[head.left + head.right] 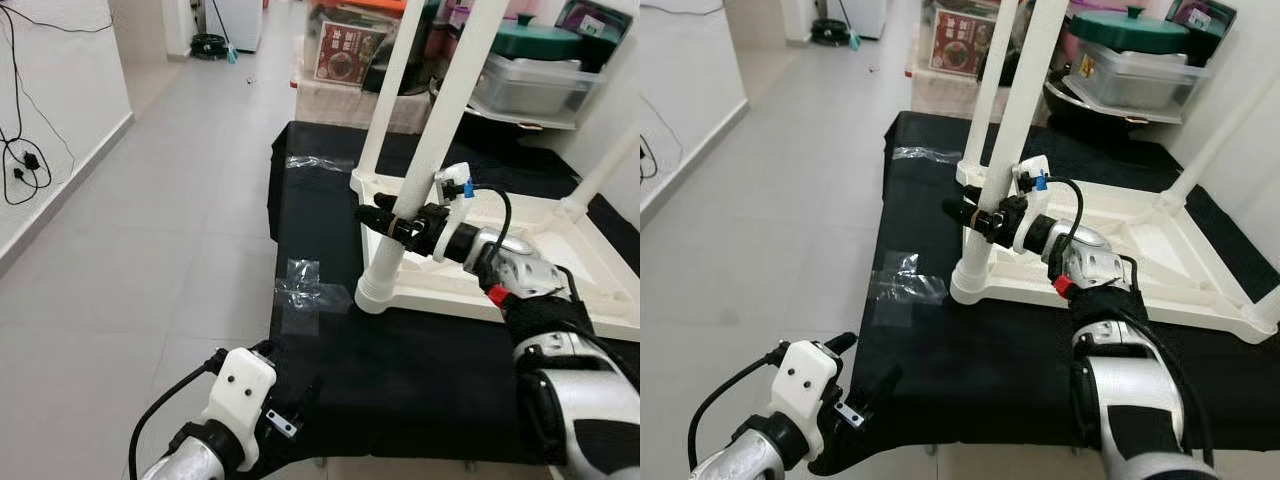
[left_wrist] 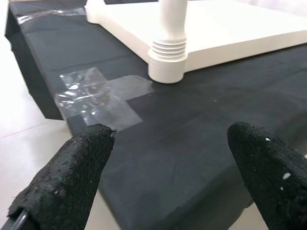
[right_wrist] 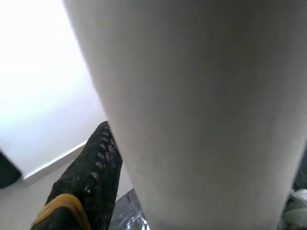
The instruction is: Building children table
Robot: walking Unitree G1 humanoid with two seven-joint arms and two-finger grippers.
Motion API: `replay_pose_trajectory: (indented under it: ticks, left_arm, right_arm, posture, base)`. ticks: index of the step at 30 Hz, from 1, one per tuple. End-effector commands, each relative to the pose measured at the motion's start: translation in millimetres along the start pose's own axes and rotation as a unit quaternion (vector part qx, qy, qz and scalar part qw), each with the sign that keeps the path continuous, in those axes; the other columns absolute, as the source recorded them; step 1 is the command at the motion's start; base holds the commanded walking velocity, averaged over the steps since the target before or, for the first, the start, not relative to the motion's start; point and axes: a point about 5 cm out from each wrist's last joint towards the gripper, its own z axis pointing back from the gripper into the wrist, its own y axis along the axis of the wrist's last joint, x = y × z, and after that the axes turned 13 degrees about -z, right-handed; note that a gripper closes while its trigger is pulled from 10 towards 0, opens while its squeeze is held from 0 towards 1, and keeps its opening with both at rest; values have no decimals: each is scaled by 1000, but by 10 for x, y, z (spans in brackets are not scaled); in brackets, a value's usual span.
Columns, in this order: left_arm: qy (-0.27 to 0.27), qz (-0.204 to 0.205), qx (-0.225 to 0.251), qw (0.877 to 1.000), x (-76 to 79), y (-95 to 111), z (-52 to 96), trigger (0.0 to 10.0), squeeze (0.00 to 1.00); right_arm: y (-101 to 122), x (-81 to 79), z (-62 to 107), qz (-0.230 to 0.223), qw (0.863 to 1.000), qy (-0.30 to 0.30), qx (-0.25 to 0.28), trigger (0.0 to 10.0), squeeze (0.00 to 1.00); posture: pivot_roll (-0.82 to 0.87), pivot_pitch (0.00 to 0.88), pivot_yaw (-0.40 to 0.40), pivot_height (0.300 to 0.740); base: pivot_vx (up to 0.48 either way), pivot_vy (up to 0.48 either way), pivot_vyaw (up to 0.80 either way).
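A white children's table (image 1: 520,250) lies upside down on a black cloth-covered surface (image 1: 400,370). Its legs stand up from the corners. My right gripper (image 1: 388,222) is shut on the near left leg (image 1: 425,160), a little above its ribbed base (image 1: 380,290). In the right wrist view that leg (image 3: 201,110) sits hard against one black finger (image 3: 91,177). My left gripper (image 2: 170,132) is open and holds nothing; it hovers low at the cloth's front left corner (image 1: 290,390), pointing toward the leg base (image 2: 168,52).
Clear tape patches (image 1: 300,285) hold the cloth at its left edge. Another leg (image 1: 395,80) rises behind the held one, and a third (image 1: 605,170) at the right. Storage boxes and a green pot (image 1: 530,60) stand behind. Tiled floor (image 1: 150,250) lies to the left, with cables (image 1: 25,160) on the wall.
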Motion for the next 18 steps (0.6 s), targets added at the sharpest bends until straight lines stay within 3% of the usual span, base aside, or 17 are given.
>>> replay_pose_trajectory:
  ticks: [1, 2, 3, 4, 10, 14, 15, 18]
  left_arm:
    - [-5, 1, -1, 1000, 37, 18, 23, 10000, 0]
    - [-5, 1, -2, 1000, 42, 19, 29, 10000, 0]
    - [-5, 1, -2, 1000, 42, 19, 29, 10000, 0]
    - [-5, 1, -2, 1000, 43, 21, 32, 10000, 0]
    - [-2, 1, -5, 1000, 31, 17, 42, 10000, 0]
    - [0, 0, -4, 1000, 16, 15, 19, 10000, 0]
    - [0, 0, -4, 1000, 16, 15, 19, 10000, 0]
    - [2, -1, -3, 1000, -18, 7, -7, 10000, 0]
  right_arm:
    - [22, -91, -115, 9, 999, 46, -12, 7843, 0]
    - [27, -97, -136, 10, 999, 47, -7, 2196, 0]
    - [27, -97, -136, 10, 999, 47, -7, 2196, 0]
    - [36, -96, -148, 10, 999, 47, -3, 0, 0]
    - [-72, -62, -188, -1, 1000, 22, 6, 0, 0]
    - [-159, 50, -180, 13, 995, -91, 46, 0, 0]
    - [-159, 50, -180, 13, 995, -91, 46, 0, 0]
    - [-237, 120, -109, 29, 971, -220, 88, 0, 0]
  posture:
    - [229, 23, -153, 740]
    - [231, 23, -154, 740]
    - [231, 23, -154, 740]
    - [233, 28, -156, 740]
    - [227, 34, -148, 740]
    - [206, 30, -142, 740]
    - [206, 30, -142, 740]
    - [183, 29, -128, 740]
  base:
    - [0, 0, 0]
    - [0, 0, 0]
    - [0, 0, 0]
    - [0, 0, 0]
    - [0, 0, 0]
    - [0, 0, 0]
    - [0, 0, 0]
    - [0, 0, 0]
